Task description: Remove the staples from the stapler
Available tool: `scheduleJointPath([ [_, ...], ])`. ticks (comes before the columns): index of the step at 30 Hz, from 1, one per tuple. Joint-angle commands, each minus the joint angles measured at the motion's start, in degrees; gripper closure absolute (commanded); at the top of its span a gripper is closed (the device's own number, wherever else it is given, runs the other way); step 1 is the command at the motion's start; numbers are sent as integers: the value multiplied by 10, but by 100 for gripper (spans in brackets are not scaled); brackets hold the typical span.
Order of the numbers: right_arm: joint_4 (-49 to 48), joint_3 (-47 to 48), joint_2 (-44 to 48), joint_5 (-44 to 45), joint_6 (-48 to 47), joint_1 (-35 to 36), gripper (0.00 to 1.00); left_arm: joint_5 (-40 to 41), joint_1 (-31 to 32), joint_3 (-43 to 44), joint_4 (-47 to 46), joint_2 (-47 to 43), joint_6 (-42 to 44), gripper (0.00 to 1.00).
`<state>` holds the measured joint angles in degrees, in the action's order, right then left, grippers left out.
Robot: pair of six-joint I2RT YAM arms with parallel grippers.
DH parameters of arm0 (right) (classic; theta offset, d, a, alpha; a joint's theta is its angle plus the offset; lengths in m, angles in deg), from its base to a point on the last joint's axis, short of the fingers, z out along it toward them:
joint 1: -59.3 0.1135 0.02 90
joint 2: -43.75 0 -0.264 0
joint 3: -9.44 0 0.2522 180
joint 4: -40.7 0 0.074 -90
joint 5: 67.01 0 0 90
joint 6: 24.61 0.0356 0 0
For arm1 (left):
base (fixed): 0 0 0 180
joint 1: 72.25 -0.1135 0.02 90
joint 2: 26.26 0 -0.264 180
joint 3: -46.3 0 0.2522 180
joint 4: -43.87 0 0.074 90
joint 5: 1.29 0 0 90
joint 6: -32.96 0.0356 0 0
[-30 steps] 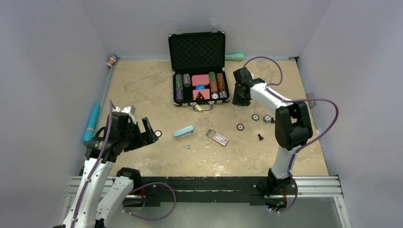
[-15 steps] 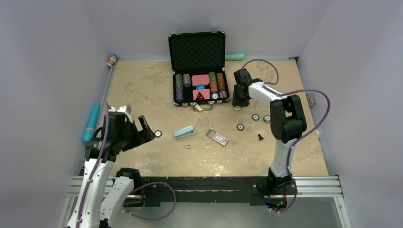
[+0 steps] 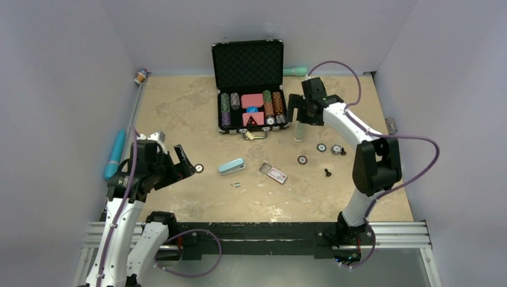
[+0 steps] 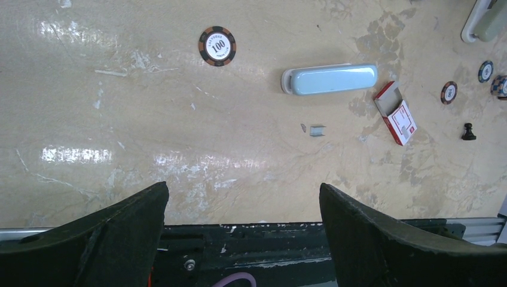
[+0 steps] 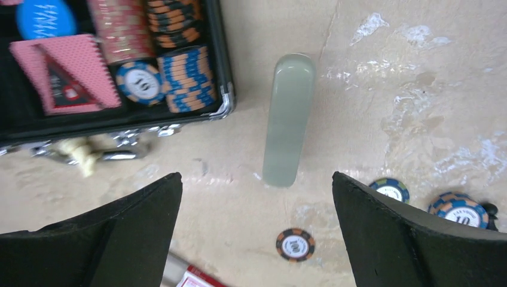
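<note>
Black left fingers (image 3: 184,162) hang wide open over the left side of the bench (image 3: 179,113) and hold nothing. Just past them lies one round chip (image 4: 217,45). Next comes the light blue stapler (image 4: 330,79), lying flat and shut. Near its side, but not touching it, sit the staples (image 4: 317,130): one short grey strip and a tiny bit beside it. I cannot tell if more are inside the stapler. A little red and white box (image 4: 399,115) lies open to the right of them.

The staples look very light, thin and stiff. They lie flat, so I think they will slide away if pushed, and the strip may snap into pieces if squeezed hard. A soft pinch across the long sides looks best. The stapler looks smooth and may slip, so holding it around its middle seems safest.

Far right, the right fingers (image 3: 301,113) are spread wide too, holding nothing. A pale green bar (image 5: 289,119) sits below them, beside the black case (image 3: 249,43) of chips.
</note>
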<state>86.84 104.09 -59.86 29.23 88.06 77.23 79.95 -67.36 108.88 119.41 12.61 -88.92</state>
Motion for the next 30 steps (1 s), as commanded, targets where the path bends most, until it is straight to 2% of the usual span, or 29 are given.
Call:
scheduleJointPath([
  [1,7,-23,95,-51,-11,5,1,21,-1,-3,-13,7,4,0],
  [5,-14,-68,193,-115,-7,30,1,80,9,3,-1,17,-7,0],
  [11,-4,-111,276,-120,26,124,2,117,28,4,-3,26,-18,0],
  [17,-12,-184,365,-155,65,144,3,147,53,-1,-45,33,12,0],
  [20,2,-200,400,-156,64,144,3,121,53,-1,-59,43,24,0],
  [26,15,-222,442,-170,67,144,3,18,53,-13,-104,52,64,0],
  [28,15,-223,445,-180,68,144,3,-70,54,-9,-131,64,97,0],
  [30,13,-221,444,-187,67,144,3,-103,72,6,-139,103,114,0],
])
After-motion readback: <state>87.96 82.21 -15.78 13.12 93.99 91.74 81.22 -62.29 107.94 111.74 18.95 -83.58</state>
